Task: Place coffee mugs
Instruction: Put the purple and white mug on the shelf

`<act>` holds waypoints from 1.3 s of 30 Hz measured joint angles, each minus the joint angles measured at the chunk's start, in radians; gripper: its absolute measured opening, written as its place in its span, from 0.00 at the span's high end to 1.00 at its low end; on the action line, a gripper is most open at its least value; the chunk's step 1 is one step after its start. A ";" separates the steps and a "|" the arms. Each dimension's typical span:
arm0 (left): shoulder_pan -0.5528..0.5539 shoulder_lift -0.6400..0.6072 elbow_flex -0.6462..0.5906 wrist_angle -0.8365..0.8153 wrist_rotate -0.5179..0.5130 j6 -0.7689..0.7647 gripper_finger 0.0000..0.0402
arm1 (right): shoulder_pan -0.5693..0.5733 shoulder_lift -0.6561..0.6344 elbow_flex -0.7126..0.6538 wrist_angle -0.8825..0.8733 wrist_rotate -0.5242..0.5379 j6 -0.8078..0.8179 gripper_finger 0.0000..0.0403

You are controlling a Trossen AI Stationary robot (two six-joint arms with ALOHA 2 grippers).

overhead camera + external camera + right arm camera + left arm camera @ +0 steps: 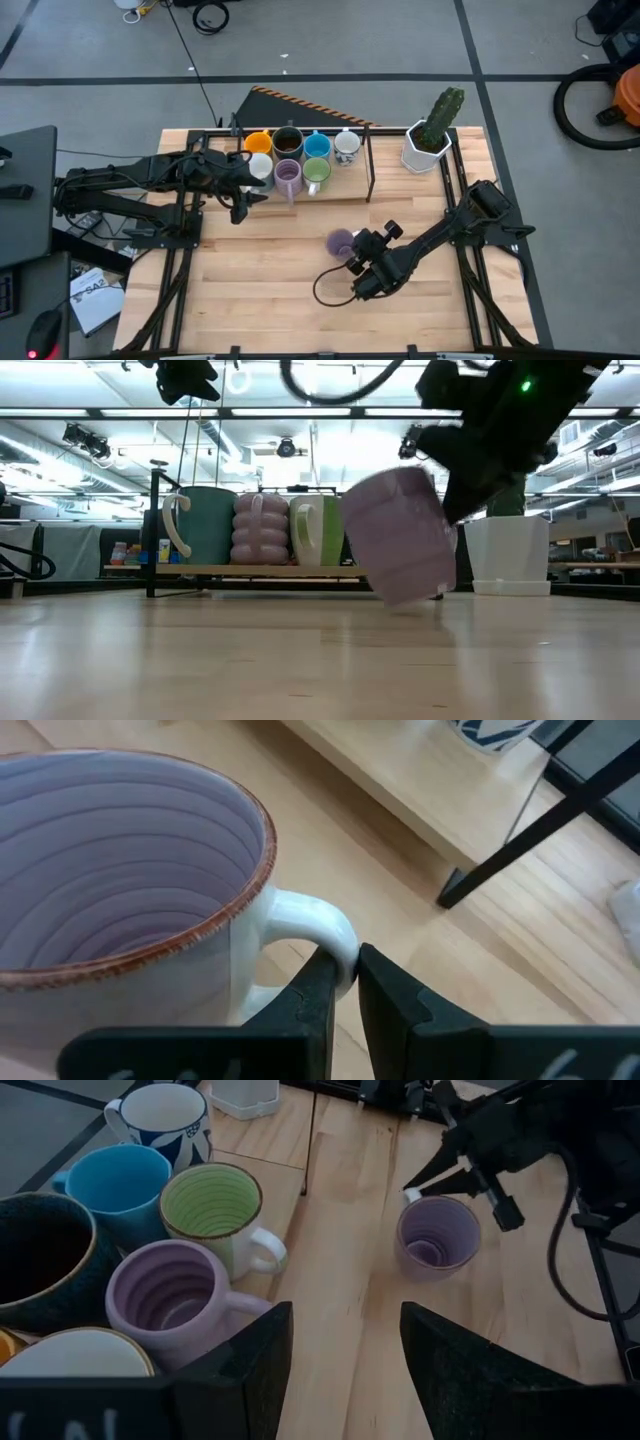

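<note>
The right gripper (343, 982) was clenched on the white handle (310, 925) of a purple mug (340, 242); in the right wrist view its two dark fingers (312, 995) pinched the loop from either side, with the mug body on the far side of the handle from the wrist. In the low view that mug (398, 535) hung tilted, its base appearing just clear of the table (300, 660), though contact at the lower edge could not be ruled out.

The relation that mattered was the line from this mug to the low wooden rack (330, 190) at the table's far side; the other seven mugs stood there in two rows, an orange mug (258, 143), a dark brown mug (287, 142), a blue mug (317, 146) and a white patterned mug (347, 145) behind, with a white mug (260, 167), a second purple mug (288, 176) and a green mug (316, 174) in front; the free place seemed to lie beside the green mug, farther back on the table than the carried mug; but the right arm was the arm doing the placing and would probably set the mug down where it was, on the open table, and let go.

The left gripper (345, 1370) hovered over the front row's left end, its fingers spread and holding nothing; a cactus pot (430, 145) stood well apart at the rack's right.
</note>
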 joint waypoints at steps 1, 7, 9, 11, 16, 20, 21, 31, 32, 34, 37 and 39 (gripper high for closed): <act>0.000 0.000 0.000 -0.004 0.000 0.000 0.52 | -0.005 0.000 -0.013 0.026 -0.003 -0.011 0.90; 0.000 0.000 0.000 -0.009 0.000 0.001 0.52 | -0.024 0.000 -0.060 0.087 0.033 -0.009 0.90; 0.000 0.000 0.000 -0.009 0.000 0.001 0.52 | -0.037 -0.001 -0.073 0.092 0.032 -0.003 0.90; 0.000 0.000 0.000 -0.009 0.000 0.001 0.52 | -0.047 -0.002 -0.089 0.098 0.031 -0.002 0.90; 0.000 0.000 0.000 -0.010 0.000 -0.001 0.52 | -0.051 -0.002 -0.093 0.102 0.024 -0.002 0.89; 0.000 0.000 0.000 -0.011 0.000 -0.002 0.52 | -0.045 -0.002 -0.093 0.099 -0.002 -0.007 0.86; 0.000 0.000 0.000 -0.011 0.000 -0.002 0.52 | -0.042 -0.002 -0.093 0.095 -0.016 -0.014 0.84; 0.000 0.000 0.000 -0.012 0.000 0.001 0.52 | -0.003 -0.004 -0.094 0.095 -0.049 -0.039 0.66; 0.000 0.000 0.000 -0.012 0.000 0.001 0.52 | 0.001 -0.008 -0.094 0.097 -0.052 -0.046 0.65; 0.000 0.000 0.000 -0.012 0.000 0.001 0.52 | 0.008 -0.020 -0.094 0.095 -0.069 -0.063 0.63; 0.000 0.000 0.000 -0.012 0.000 0.001 0.52 | 0.019 -0.042 -0.094 0.095 -0.094 -0.114 0.63; 0.000 0.000 0.000 -0.012 0.000 0.001 0.52 | 0.027 -0.064 -0.094 0.090 -0.099 -0.174 0.63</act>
